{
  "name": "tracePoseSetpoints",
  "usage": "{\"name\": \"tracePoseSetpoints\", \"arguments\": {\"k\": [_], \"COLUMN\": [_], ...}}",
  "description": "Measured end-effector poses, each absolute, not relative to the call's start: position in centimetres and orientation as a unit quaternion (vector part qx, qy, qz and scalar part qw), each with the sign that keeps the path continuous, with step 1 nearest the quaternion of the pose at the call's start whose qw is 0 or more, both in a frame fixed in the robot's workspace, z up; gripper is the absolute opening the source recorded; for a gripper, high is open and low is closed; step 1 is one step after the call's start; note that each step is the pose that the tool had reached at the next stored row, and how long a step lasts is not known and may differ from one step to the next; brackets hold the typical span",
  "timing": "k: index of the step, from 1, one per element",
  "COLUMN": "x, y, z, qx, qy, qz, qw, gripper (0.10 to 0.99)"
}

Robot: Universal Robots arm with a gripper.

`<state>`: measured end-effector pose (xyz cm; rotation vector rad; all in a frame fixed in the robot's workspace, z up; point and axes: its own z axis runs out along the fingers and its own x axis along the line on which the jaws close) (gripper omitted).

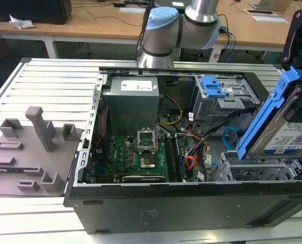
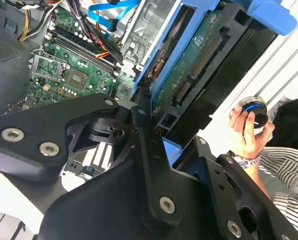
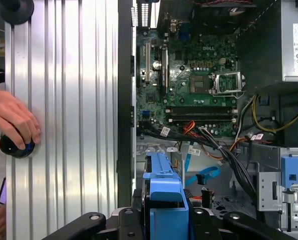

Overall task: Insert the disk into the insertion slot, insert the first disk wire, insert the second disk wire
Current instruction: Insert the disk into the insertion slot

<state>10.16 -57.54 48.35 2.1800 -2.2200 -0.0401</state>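
Clamping the gripper (image 3: 166,223) narrow on the disk (image 1: 291,133), pressing black fingers (image 3: 132,221) against both flanks of its bright blue carrier frame (image 3: 164,192) in the first wrist view. Holding that disk aloft and tilted in the exterior view, label facing the exterior view's camera, lower end hanging just above the insertion slot (image 1: 262,170) and not yet sitting inside that perforated grey cage. Showing the disk's green circuit side in the second wrist view.

Leaving the second disk wire (image 1: 228,136) looping free inside the open computer case (image 1: 156,203), just beside the slot toward the exterior view's left, its dark plug apart from the disk. Leaving the orange flat cable (image 1: 191,162) lying lower in the case, between the light-blue loop and the motherboard (image 1: 135,152). Showing, farther back in the exterior view, 1 cage with a blue latch (image 1: 214,89) and 1 grey power supply (image 1: 130,99).

Resting a person's hand (image 3: 11,117) on a round black knob (image 3: 16,146) on the ribbed aluminium table (image 3: 63,100), outside the case wall in the first wrist view; gripping the same knob in the second wrist view. Carrying 1 grey fixture plate (image 1: 29,152) on the table at the exterior view's left, well apart from the disk.
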Motion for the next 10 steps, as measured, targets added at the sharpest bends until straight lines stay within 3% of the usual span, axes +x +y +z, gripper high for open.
{"name": "tracePoseSetpoints", "arguments": {"k": [10], "x": [9.77], "y": [-57.54], "z": [47.55], "qx": [0.701], "qy": [-0.713], "qz": [-0.013], "qw": [0.015], "gripper": [0.365]}}
